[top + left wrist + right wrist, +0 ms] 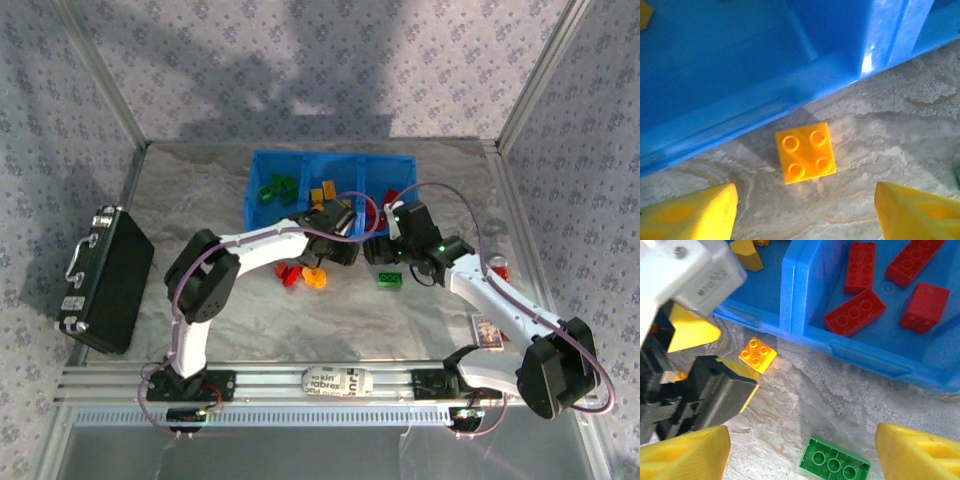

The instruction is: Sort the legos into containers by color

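under the right gripper, spread and empty: green brick flat on the table. farther on, under the left gripper, equally spread and empty: yellow brick, studs up, just short of the wall of the blue tray. probably light, hard, slick; best pinched across flat opposite sides.

Bright, even light (tray wall glares).

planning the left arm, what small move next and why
Probably ease the left gripper forward and down onto the small square yellow-orange plastic brick: it lies on the table beside the blue plastic tray wall, ahead of its open jaws.
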Tool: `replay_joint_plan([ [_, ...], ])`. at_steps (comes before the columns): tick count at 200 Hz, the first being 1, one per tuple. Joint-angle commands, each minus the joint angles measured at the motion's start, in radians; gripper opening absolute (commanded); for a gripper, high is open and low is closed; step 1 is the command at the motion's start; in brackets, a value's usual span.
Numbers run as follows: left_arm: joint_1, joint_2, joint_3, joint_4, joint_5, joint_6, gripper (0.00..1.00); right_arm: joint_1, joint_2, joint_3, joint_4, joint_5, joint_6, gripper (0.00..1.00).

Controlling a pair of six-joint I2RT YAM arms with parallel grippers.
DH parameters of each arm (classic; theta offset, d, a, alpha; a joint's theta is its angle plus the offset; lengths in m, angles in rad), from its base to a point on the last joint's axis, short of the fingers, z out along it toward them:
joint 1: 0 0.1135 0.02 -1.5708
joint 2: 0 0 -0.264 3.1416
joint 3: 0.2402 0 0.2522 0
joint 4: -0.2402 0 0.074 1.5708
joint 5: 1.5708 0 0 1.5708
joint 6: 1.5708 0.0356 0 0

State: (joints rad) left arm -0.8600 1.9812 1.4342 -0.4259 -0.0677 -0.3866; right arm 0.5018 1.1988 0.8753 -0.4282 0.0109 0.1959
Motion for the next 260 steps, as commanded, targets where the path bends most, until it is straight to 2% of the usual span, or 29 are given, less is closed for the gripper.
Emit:
replay_joint_plan([
  [1,-0.007,0.035,0.045,-0.026,-0.019,-0.021,0.72,0.001,-0.021,-0.012,0.0,0.007,0.016,0.78],
  [62,-0.012,0.131,0.129,-0.063,-0.049,-0.014,0.64,-0.012,-0.03,-0.029,0.008,0.003,0.014,0.77],
  [126,-0.014,0.168,0.157,-0.098,-0.071,-0.014,0.39,-0.026,-0.042,-0.04,0.009,-0.001,0.016,0.77],
  [161,-0.016,0.154,0.128,-0.094,-0.074,-0.017,0.29,-0.032,-0.05,-0.038,0.008,-0.005,0.017,0.77],
  [260,-0.03,-0.048,0.078,-0.114,-0.109,-0.01,0.28,-0.042,-0.098,-0.041,-0.011,0.001,0.018,0.77],
])
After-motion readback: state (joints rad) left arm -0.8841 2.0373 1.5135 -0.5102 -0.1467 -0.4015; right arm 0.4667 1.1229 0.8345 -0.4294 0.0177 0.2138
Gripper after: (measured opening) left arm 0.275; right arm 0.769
